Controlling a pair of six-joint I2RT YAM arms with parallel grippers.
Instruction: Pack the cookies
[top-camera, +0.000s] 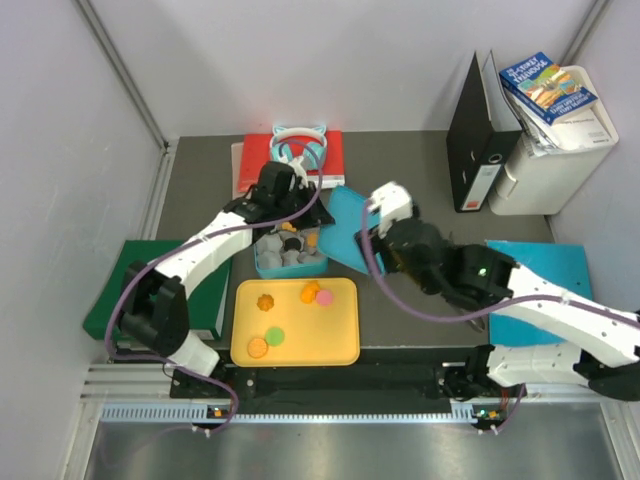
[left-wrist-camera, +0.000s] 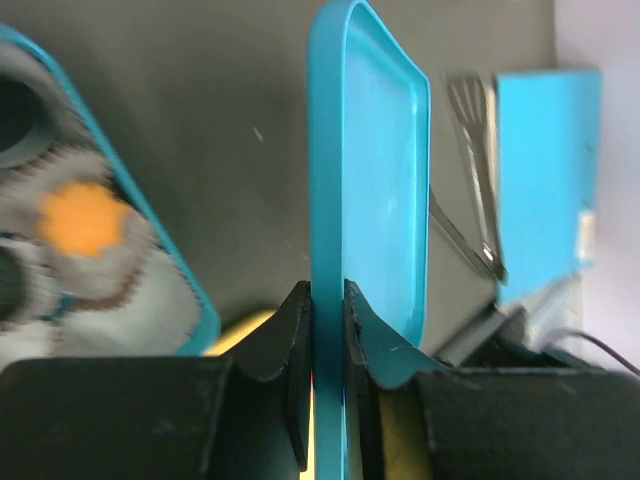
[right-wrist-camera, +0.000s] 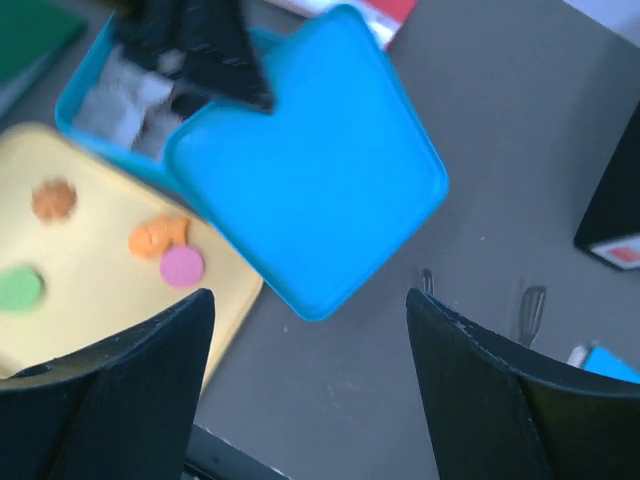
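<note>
Several cookies lie on the yellow tray (top-camera: 340, 345): a scalloped orange one (top-camera: 265, 300), a pink one (top-camera: 324, 297) (right-wrist-camera: 182, 266), a green one (top-camera: 274, 336) (right-wrist-camera: 18, 288) and plain orange ones (top-camera: 257, 348). Behind the tray, a blue box (top-camera: 262, 268) (left-wrist-camera: 190, 300) holds grey paper cups, two with an orange cookie (left-wrist-camera: 85, 220) in each. My left gripper (left-wrist-camera: 327, 300) (top-camera: 318, 192) is shut on the rim of the blue lid (left-wrist-camera: 370, 150) (top-camera: 345, 235) (right-wrist-camera: 310, 190), which is held tilted beside the box. My right gripper (right-wrist-camera: 310, 310) (top-camera: 378, 222) hangs open at the lid's other corner, holding nothing.
A red book (top-camera: 330, 150) with pale blue headphones on it lies behind the box. A black binder (top-camera: 480, 150) and a white box with a book stand at the back right. A green folder (top-camera: 125, 290) lies left, a blue folder (top-camera: 545, 260) right, metal tongs (left-wrist-camera: 470, 200) by it.
</note>
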